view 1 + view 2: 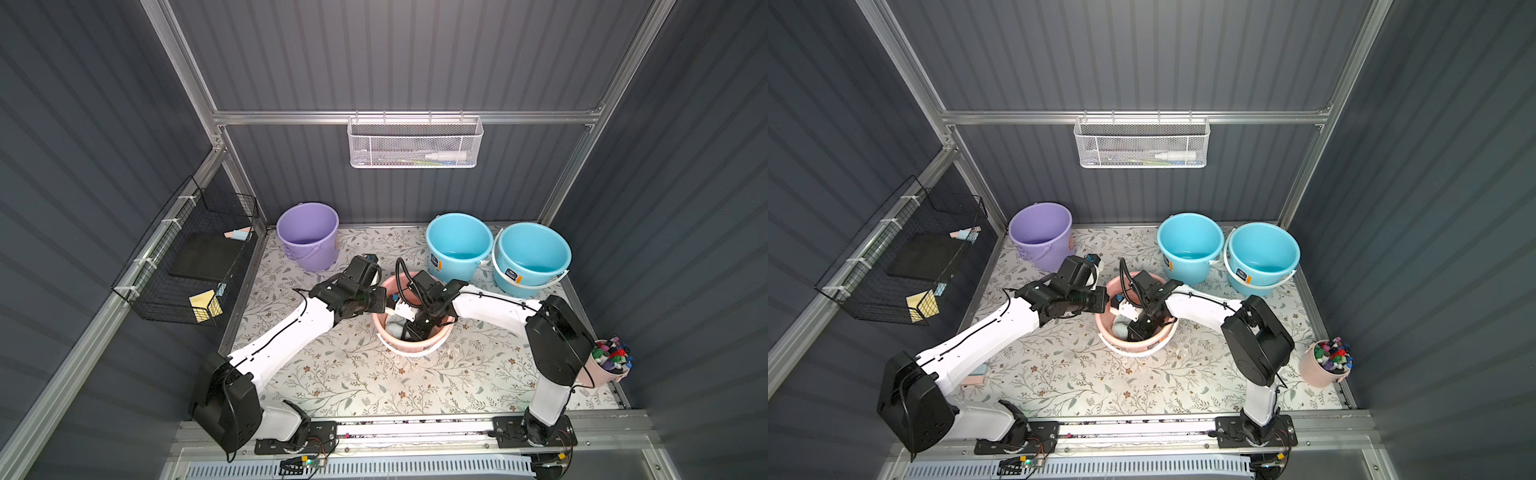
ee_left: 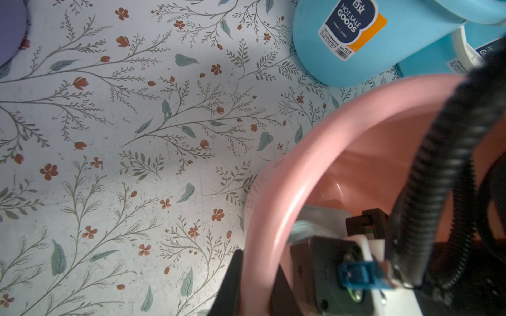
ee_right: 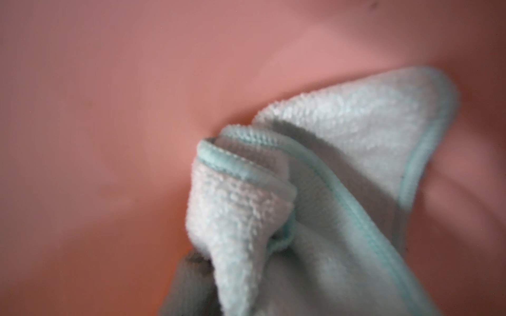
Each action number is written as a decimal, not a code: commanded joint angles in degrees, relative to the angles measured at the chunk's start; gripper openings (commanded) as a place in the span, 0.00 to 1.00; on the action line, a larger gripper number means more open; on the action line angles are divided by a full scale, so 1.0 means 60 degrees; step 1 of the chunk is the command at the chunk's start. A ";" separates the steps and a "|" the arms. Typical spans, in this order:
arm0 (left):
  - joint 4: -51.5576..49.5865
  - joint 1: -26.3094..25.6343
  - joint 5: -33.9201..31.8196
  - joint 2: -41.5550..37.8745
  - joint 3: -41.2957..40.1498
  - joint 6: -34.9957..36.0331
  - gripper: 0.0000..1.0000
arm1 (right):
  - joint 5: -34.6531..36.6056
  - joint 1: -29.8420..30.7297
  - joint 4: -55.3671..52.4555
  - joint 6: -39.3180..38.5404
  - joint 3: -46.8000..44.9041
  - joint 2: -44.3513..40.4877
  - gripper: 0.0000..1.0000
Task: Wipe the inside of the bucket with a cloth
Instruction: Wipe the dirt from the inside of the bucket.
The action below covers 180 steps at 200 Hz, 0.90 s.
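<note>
Black shoulder joints bulk largest at the bottom of both top views. From them the left arm [image 1: 282, 332] and right arm [image 1: 498, 307] reach toward the middle of the floral tabletop [image 1: 353, 374]. They meet at the pink bucket [image 1: 388, 284], which stands upright just below centre frame.

The left hand [image 1: 386, 309] is clamped on the bucket's rim at its left side. From the left wrist you can see its dark fingers [image 2: 230, 287], one outside the pink wall and one inside.

The right hand [image 1: 413, 330] is dipped down inside the bucket and closed. The cloth [image 1: 395, 326] lies bunched right at it, low in the bucket. From the right wrist, the pale aqua terry gathers to a pinch at the lower edge, and its folds fan out against the pink inside. A dark grey fingertip shows there, and the cloth looks gripped.

Further back, a purple bucket [image 1: 307, 237] stands at the tabletop's upper left. Two blue buckets [image 1: 457, 245] stand side by side at its upper right. A cup [image 1: 606, 361] full of markers sits at the right edge. A white basket [image 1: 415, 143] hangs on the back wall and a black basket [image 1: 187, 257] on the left wall.
</note>
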 commanded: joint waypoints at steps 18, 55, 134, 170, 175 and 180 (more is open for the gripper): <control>0.0203 0.0063 -0.0356 -0.0263 0.0192 -0.0091 0.00 | 0.0604 0.0090 0.4394 0.1719 -0.1419 -0.0923 0.00; 0.0231 0.0060 -0.0284 -0.0279 0.0158 -0.0143 0.00 | 0.2742 0.0133 0.6098 0.1796 -0.2142 -0.1337 0.00; 0.0114 0.0067 -0.0356 -0.0338 0.0213 -0.0113 0.00 | 0.7310 0.0532 0.6153 -0.0913 -0.1785 -0.1062 0.00; 0.0041 0.0068 -0.0443 -0.0381 0.0246 -0.0120 0.00 | 0.8923 0.0554 0.5080 -0.2506 -0.1568 -0.1045 0.00; 0.0037 0.0060 -0.0467 -0.0382 0.0255 -0.0129 0.00 | 0.9105 0.0552 0.4888 -0.2701 -0.1556 -0.1045 0.00; 0.0005 0.0060 -0.0493 -0.0393 0.0247 -0.0128 0.00 | 0.9262 0.0552 0.4679 -0.2886 -0.1527 -0.1058 0.00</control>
